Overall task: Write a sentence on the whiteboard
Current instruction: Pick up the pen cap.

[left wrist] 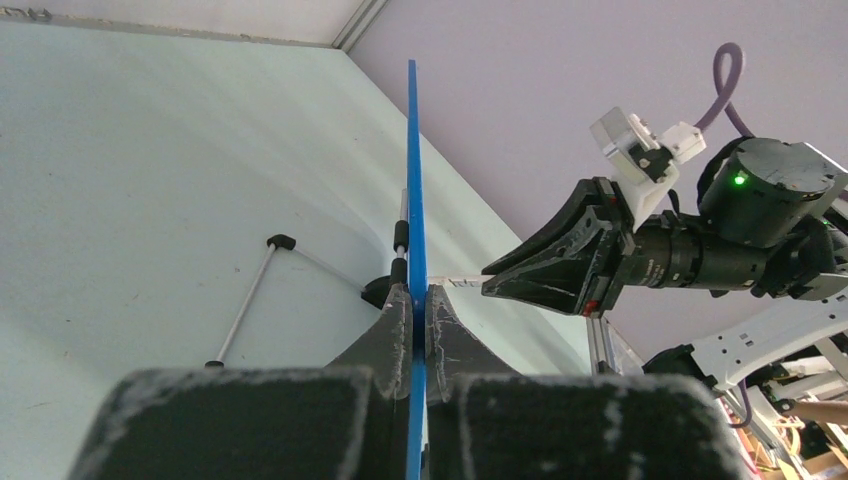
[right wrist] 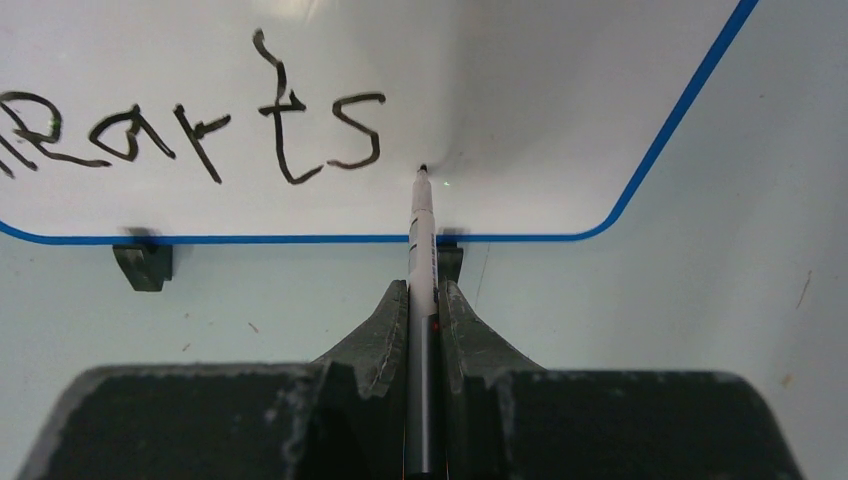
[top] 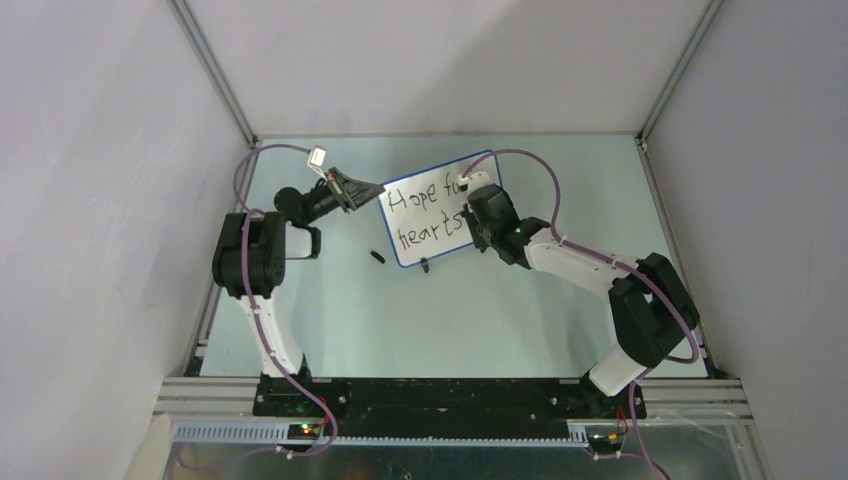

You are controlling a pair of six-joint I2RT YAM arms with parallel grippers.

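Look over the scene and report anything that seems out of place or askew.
A small black piece lies loose on the table near the lower left corner of the whiteboard; possibly a cap, too small to tell. The whiteboard also sits askew to the table's edges, clamped by the left gripper.

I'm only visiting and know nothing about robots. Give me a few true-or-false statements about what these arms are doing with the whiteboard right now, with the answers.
1. The left gripper is clamped on the blue edge of the whiteboard. True.
2. The right gripper holds an eraser. False: it grips a marker pen.
3. The pen's tip points at the board just right of the final "s" of the sentence. True.
4. The whiteboard lies flat on its back. False: it stands up on black clip feet.
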